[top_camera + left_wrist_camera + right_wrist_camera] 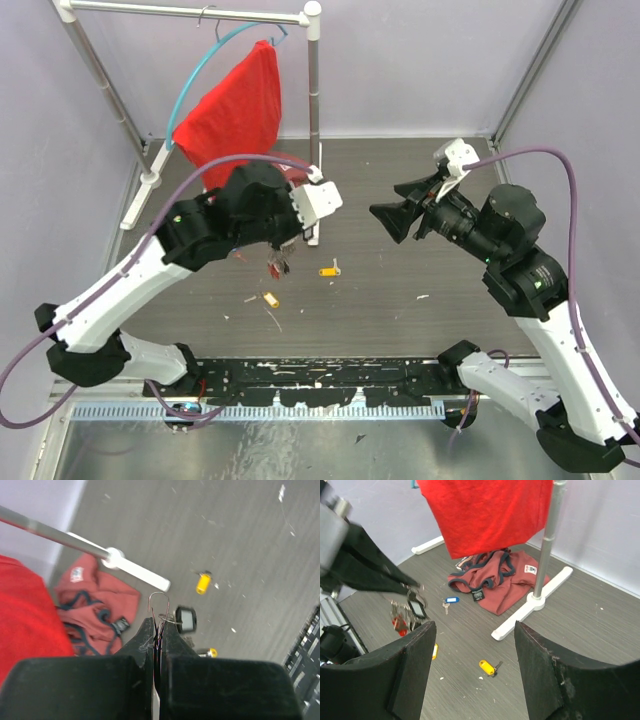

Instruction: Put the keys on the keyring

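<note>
Left hand (158, 630) clamped on the keyring (160, 602), keys (400, 619) hanging. Right hand (474, 630) wide and empty; the next move is likely taking the keyring from the left hand.

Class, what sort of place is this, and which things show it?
Probably a robotics lab test cell: two robot arms bolted to a table, plain lilac walls around it, and staged props like a clothes rail with a red shirt.
</note>
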Action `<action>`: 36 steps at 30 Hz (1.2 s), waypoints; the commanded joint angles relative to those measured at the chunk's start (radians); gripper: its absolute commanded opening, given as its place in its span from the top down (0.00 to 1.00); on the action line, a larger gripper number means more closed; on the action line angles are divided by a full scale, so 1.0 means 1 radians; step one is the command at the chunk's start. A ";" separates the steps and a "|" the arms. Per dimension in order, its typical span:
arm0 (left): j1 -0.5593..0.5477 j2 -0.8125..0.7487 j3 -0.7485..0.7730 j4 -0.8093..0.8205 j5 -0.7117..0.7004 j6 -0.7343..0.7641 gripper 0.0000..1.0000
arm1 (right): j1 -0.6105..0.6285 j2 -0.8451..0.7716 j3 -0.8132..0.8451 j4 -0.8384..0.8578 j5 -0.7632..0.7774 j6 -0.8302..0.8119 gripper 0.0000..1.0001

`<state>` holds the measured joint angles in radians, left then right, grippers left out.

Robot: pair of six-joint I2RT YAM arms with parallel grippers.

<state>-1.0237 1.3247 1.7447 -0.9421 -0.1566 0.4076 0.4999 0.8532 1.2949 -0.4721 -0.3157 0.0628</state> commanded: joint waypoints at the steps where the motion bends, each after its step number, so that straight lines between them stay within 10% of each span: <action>1: 0.033 0.017 -0.092 0.002 0.110 -0.083 1.00 | -0.003 -0.035 0.033 0.012 0.098 -0.008 0.31; 22: 0.006 -0.195 -0.526 0.434 -0.082 0.024 0.99 | -0.003 -0.050 -0.118 -0.019 0.045 0.123 0.31; 36: -0.023 -0.326 -0.535 0.527 0.065 0.286 1.00 | -0.003 0.070 -0.213 0.482 -0.290 0.575 0.35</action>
<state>-1.0393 0.9913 1.1763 -0.4648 -0.1349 0.6277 0.4999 0.9142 1.0557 -0.2344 -0.4961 0.4908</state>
